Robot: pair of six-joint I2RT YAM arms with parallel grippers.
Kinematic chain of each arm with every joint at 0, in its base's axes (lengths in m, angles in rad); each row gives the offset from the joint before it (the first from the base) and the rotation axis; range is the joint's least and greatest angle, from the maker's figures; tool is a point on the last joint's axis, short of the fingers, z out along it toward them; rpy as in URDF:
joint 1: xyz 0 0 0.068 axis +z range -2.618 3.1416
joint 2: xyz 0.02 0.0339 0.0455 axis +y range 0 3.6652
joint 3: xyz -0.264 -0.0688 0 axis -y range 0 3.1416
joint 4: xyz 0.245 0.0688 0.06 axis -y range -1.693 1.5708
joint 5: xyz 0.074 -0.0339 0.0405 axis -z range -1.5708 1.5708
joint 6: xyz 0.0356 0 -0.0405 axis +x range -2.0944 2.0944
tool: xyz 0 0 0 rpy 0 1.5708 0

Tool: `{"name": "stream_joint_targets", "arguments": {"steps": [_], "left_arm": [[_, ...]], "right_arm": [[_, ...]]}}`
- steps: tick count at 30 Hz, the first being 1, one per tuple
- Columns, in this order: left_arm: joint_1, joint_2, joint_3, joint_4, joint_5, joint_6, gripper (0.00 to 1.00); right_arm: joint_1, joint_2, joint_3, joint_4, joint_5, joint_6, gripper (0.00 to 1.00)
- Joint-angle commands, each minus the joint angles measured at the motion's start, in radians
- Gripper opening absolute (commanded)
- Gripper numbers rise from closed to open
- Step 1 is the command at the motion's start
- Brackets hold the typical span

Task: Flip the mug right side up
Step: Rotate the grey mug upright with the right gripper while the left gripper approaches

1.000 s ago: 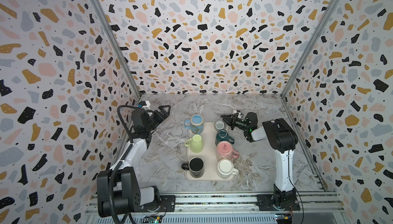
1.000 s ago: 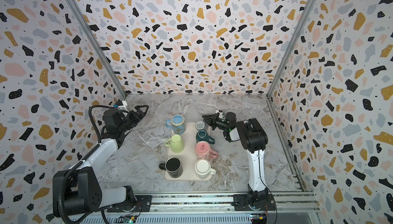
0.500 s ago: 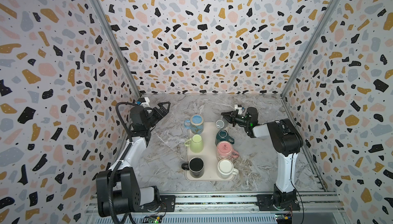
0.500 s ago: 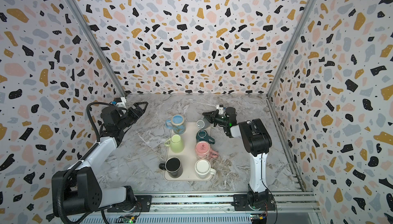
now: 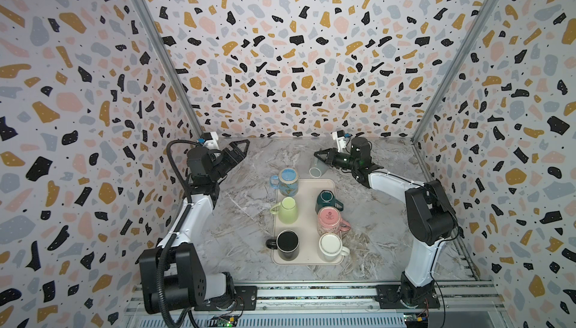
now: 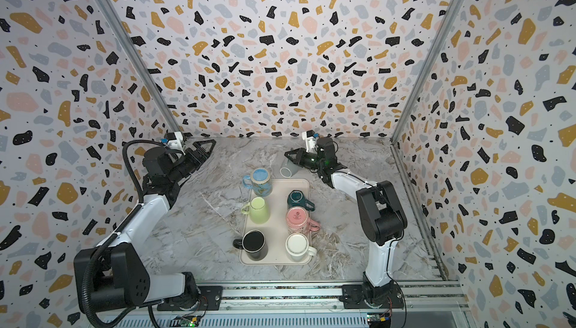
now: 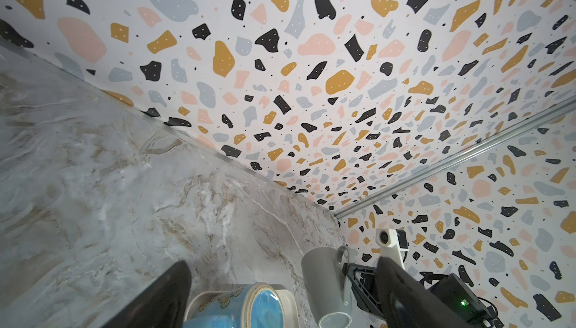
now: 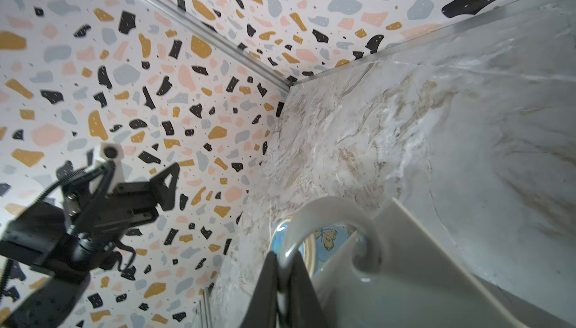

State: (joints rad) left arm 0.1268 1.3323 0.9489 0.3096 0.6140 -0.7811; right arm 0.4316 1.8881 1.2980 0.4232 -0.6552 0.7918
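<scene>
One grey mug (image 5: pixel 318 167) held tilted, just beyond the tray's (image 5: pixel 307 205) far edge.
Right gripper (image 5: pixel 319 155) pinches its handle, likely to roll it upright; left gripper (image 5: pixel 238 151), jaws apart, hangs beside the tray.

Bright, even, diffuse light from overhead; only faint soft shadows beside the mugs (image 5: pixel 288 214). Mild sheen on marble table (image 5: pixel 243 205). Wide-angle bending of wall rails (image 5: pixel 162 55) toward edges. Wrist views: close-up grey mug (image 8: pixel 405 279) and right hand (image 8: pixel 282 261) soft, out of focus.
</scene>
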Motion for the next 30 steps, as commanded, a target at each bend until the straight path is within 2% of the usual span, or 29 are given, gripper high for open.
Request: {"name": "stream_joint_targets", "arguments": {"steps": [1,6,12,17,19,22,25,28,30], "left_arm": [[-0.033,0.012,0.082,-0.046,0.046,0.074,0.92],[-0.094,0.045,0.177,-0.227,0.070,0.208,0.89],[-0.145,0.059,0.249,-0.376,0.078,0.325,0.85],[-0.174,0.065,0.296,-0.490,0.118,0.392,0.75],[-0.188,0.075,0.335,-0.597,0.140,0.463,0.72],[-0.214,0.084,0.392,-0.756,0.137,0.572,0.69],[-0.240,0.075,0.409,-0.826,0.125,0.622,0.68],[-0.256,0.064,0.416,-0.889,0.110,0.663,0.67],[-0.263,0.056,0.415,-0.923,0.112,0.688,0.65]], "right_arm": [[0.048,-0.081,0.049,-0.107,0.071,-0.239,0.00],[0.129,-0.150,0.057,-0.192,0.165,-0.478,0.00],[0.204,-0.256,0.001,-0.205,0.246,-0.715,0.00],[0.259,-0.340,-0.045,-0.218,0.283,-0.893,0.00],[0.281,-0.364,-0.042,-0.262,0.288,-0.968,0.00],[0.316,-0.391,-0.045,-0.317,0.323,-1.059,0.00],[0.348,-0.410,-0.046,-0.368,0.352,-1.130,0.00],[0.394,-0.421,-0.041,-0.413,0.447,-1.193,0.00],[0.408,-0.422,-0.033,-0.450,0.465,-1.211,0.00]]}}
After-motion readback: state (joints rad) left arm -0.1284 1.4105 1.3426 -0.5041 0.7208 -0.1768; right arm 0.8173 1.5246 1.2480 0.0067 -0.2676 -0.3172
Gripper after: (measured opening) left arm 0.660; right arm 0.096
